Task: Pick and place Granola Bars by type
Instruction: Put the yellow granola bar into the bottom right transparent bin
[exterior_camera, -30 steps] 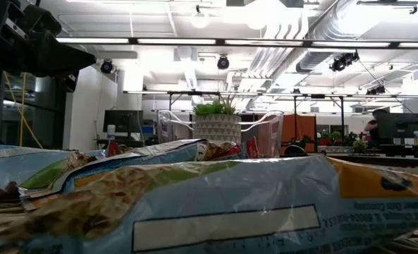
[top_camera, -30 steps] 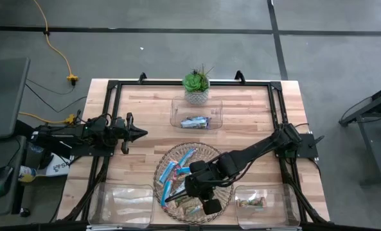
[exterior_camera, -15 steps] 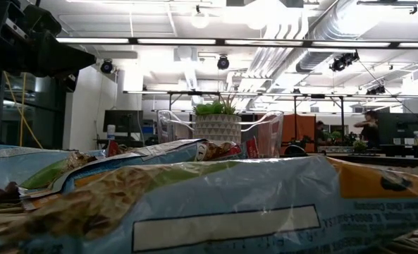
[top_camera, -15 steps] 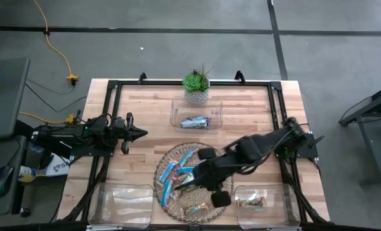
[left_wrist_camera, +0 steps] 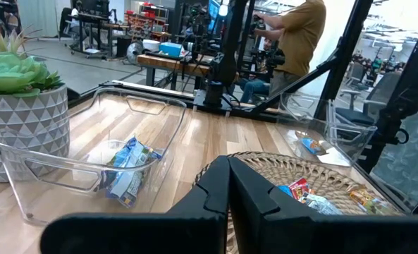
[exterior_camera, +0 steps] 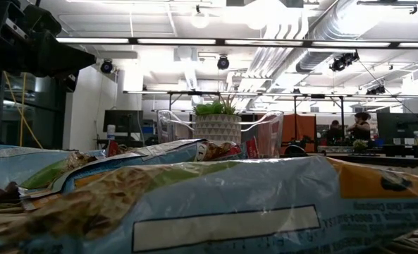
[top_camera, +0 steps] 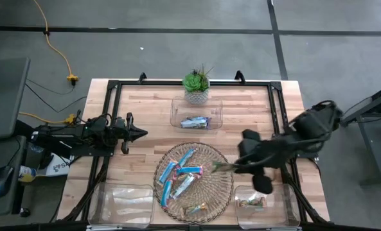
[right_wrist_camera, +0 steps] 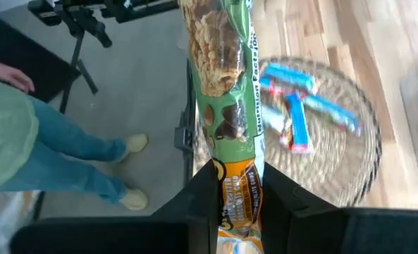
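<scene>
Above the right rim of the round wicker tray (top_camera: 223, 192), the right claw (top_camera: 232, 166) has swung up and away from the pile it was buried in a second ago, pinching a tan-green wrapped granola bar (right_wrist_camera: 226, 106) by one end. The lift is done; I'd judge the carry comes next, likely to the clear plastic bin (top_camera: 288, 204) at the near right corner of the wooden worktop (top_camera: 145, 115). Blue bars (top_camera: 177, 172) remain in the tray. The left claw (top_camera: 139, 133) waits, pressed together, at the left edge.
</scene>
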### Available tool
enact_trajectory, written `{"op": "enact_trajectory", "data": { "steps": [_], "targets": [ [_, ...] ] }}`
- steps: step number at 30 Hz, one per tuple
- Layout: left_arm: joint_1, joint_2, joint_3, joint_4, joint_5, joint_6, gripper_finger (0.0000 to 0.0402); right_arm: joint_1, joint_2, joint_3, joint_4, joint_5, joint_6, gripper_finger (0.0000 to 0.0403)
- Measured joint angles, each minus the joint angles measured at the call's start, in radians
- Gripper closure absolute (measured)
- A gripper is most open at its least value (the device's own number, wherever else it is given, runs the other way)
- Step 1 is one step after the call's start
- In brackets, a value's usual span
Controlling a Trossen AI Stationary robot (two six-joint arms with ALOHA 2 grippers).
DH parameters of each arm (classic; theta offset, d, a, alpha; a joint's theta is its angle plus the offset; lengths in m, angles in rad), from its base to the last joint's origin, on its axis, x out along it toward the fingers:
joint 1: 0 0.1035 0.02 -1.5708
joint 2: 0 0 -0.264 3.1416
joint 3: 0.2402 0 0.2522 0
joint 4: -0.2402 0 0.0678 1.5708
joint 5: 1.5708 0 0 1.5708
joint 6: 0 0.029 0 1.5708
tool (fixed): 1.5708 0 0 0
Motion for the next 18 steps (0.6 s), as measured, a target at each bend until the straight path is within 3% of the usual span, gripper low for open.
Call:
{"op": "enact_trajectory", "data": {
  "steps": [8, 18],
  "targets": [
    [0.0, 0.0, 0.0, 0.0, 0.0, 0.0, 0.0401, 0.179, -0.143, -0.246, -0.019, 0.04, 0.309, 0.0348],
    [0.0, 0.0, 0.0, 0.0, 0.0, 0.0, 0.0401, 0.372, -0.256, -0.667, 0.078, -0.094, 0.69, 0.0348]
  ]
}}
